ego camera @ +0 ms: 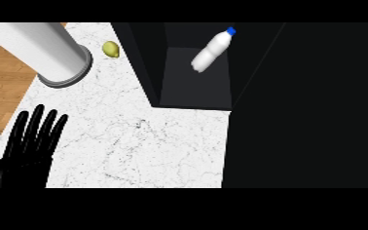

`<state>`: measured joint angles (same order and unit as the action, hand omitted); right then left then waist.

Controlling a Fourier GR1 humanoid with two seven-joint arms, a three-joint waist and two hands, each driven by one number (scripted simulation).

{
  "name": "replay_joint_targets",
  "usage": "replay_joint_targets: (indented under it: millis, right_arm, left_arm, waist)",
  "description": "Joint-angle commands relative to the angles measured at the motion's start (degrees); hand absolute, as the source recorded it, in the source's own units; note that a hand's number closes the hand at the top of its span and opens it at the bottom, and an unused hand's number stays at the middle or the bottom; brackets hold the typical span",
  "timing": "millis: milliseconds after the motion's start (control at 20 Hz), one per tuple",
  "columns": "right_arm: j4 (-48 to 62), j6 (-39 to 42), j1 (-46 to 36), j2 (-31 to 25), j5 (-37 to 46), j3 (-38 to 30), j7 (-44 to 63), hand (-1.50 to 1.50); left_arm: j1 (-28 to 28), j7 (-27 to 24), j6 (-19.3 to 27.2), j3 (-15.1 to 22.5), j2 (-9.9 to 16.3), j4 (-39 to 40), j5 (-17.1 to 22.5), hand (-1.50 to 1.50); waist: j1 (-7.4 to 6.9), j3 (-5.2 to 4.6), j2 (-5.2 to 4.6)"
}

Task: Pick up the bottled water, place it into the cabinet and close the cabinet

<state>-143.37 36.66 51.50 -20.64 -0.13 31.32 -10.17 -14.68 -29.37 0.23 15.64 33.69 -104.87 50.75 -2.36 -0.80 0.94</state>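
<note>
Left hand (27, 141) sits at 8 o'clock, fingers straight and holding nothing, just parked. Grey metal cylinder (50, 48) and small green fruit (111, 49) up at 11 on the white marble worktop (137, 146). White plastic water bottle with blue cap (212, 51) lies tilted inside the black cabinet (194, 85) at 12, so probably only the closing's left.

Bottled water (211, 51) lies tilted inside the open cabinet (194, 85) (blue cap up).

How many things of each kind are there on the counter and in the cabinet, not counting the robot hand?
Water bottle, lying in the cabinet: 1
Small green fruit: 1
Big grey cylinder: 1
Cabinet: 1
Total: 4
</note>
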Motion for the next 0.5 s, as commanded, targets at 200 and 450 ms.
replay_joint_targets:
  millis: [200, 450]
  right_arm:
    - [-5.8, -1.1, -2.9, 1.9, 2.3, 15.6, 6.8, 1.50]
    - [-3.8, -2.3, -7.7, 0.8, 2.0, 14.2, 9.7, 1.50]
  left_arm:
    - [-2.6, 0.6, -5.7, -3.6, 4.1, -1.2, 3.2, -1.50]
    - [-3.4, 0.3, -9.0, -5.5, 6.2, -1.2, 4.2, -1.50]
  waist:
    - [-2.94, -0.07, -1.14]
    - [-6.24, -0.23, -1.86]
